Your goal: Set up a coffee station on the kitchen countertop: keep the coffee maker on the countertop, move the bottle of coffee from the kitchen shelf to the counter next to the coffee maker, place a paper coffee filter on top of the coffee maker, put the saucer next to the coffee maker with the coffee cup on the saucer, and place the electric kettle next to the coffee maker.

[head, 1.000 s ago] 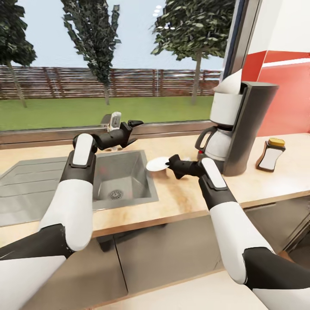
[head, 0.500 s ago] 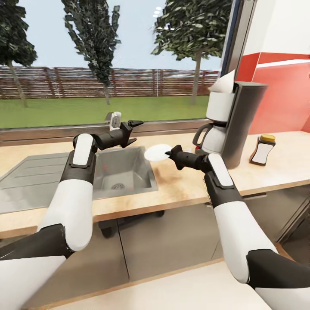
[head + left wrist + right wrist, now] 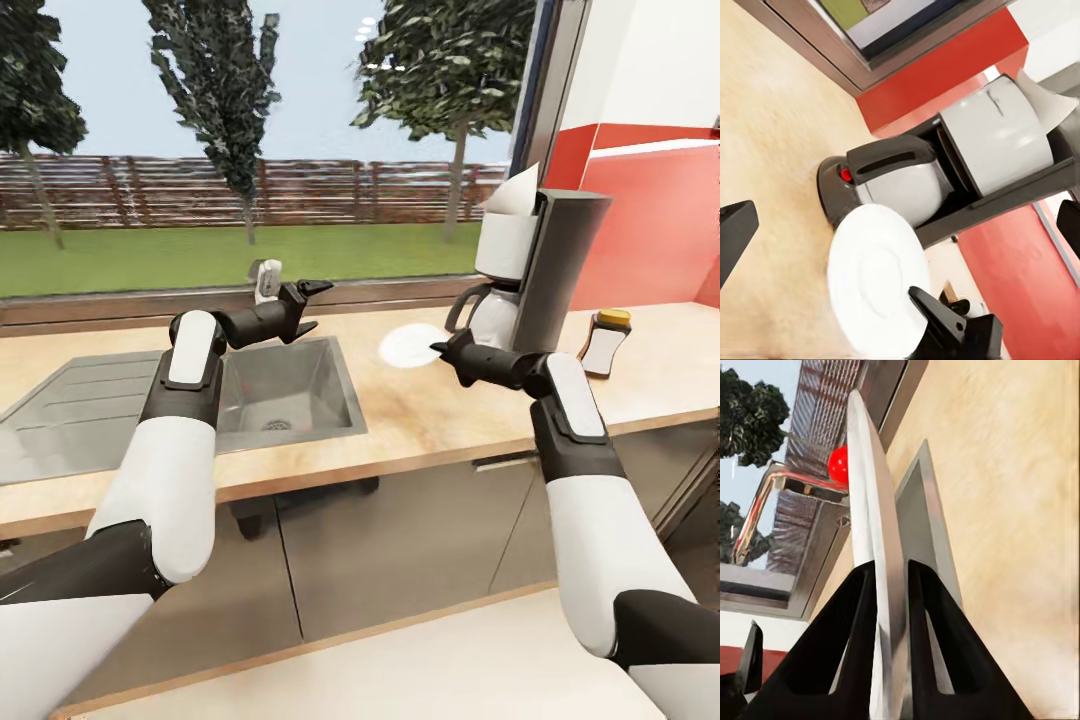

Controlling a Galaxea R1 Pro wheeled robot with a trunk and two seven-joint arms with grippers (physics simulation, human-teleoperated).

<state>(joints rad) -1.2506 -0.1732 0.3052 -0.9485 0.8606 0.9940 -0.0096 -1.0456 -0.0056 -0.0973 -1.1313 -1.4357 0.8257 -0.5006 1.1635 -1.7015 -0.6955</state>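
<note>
While the right tool (image 3: 437, 349) stays clenched on the rim of the saucer (image 3: 409, 344), the plate has travelled from mid-frame toward the right since a second ago — it now hangs over the worktop (image 3: 420, 420) just beside the coffee maker (image 3: 530, 280), which carries a paper filter (image 3: 512, 194). Left of centre, the left tool (image 3: 312, 305) hovers released above the sink (image 3: 280, 395). At the right edge stands the bottle of coffee (image 3: 605, 343).

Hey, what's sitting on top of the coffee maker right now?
A white paper coffee filter stands on top of the coffee maker, its pointed edge sticking up. Its lower part is hidden by the machine's white upper section.
</note>
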